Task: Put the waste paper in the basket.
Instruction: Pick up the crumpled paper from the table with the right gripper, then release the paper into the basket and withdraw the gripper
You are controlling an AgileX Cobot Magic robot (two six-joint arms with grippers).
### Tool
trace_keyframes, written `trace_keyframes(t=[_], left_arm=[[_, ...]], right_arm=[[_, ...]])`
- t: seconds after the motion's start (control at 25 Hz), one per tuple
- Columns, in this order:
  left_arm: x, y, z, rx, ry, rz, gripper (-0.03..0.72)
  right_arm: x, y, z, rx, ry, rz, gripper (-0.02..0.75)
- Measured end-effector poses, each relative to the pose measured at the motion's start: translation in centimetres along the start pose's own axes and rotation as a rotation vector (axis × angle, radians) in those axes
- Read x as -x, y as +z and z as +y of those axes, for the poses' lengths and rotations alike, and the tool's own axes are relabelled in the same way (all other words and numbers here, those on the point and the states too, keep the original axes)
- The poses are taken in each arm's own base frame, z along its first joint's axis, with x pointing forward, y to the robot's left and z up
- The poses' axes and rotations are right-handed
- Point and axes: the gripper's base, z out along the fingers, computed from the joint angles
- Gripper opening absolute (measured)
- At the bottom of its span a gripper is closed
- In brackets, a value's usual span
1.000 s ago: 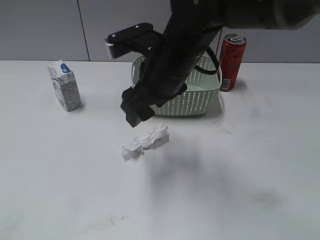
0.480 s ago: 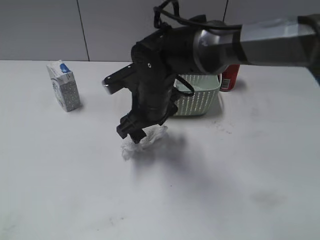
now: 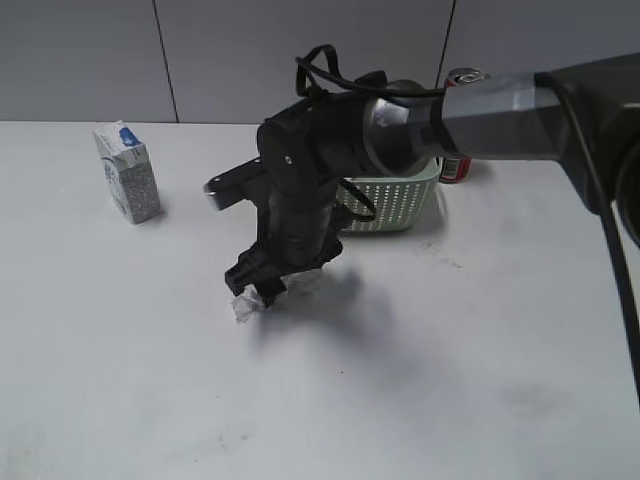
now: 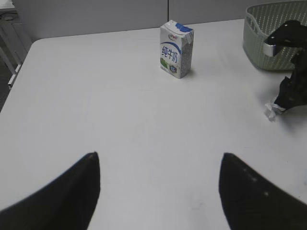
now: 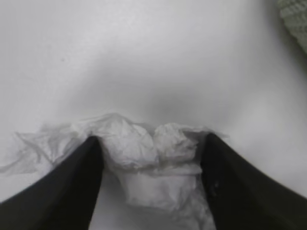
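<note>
The exterior camera looks down at a slant across the white worktop [image 3: 480, 380]. The left wrist camera hangs far back, sharing the right gripper [image 4: 289, 96]; the right wrist camera sits very close.

left gripper [image 4: 158, 184] hangs open over bare white table [image 4: 120, 124]; milk carton [image 4: 176, 49] stands upright, basket [image 4: 273, 33] top right, other black gripper [image 4: 292, 93] on paper scrap [image 4: 271, 110]

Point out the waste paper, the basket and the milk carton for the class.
waste paper [image 5: 144, 158]: right wrist view, crumpled middle between the fingers.
basket [image 3: 395, 205]: exterior view, perforated front wall.
milk carton [image 4: 176, 50]: left wrist view, printed front face.
</note>
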Motion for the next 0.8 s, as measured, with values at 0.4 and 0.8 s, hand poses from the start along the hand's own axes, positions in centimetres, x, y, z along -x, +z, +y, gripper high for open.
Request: trace_keyframes(t=[0.4,0.8], left_arm=[[0.0,0.0,0.0,0.003,0.001,0.001,0.58],[0.0,0.0,0.0,0.004,0.002,0.001,0.545]], right_arm=[[0.9,-0.3,1.0,0.088,0.073,-0.01,0.024],[9.1,-10.3,2.4,0.185,-0.039,-0.386,0.022]])
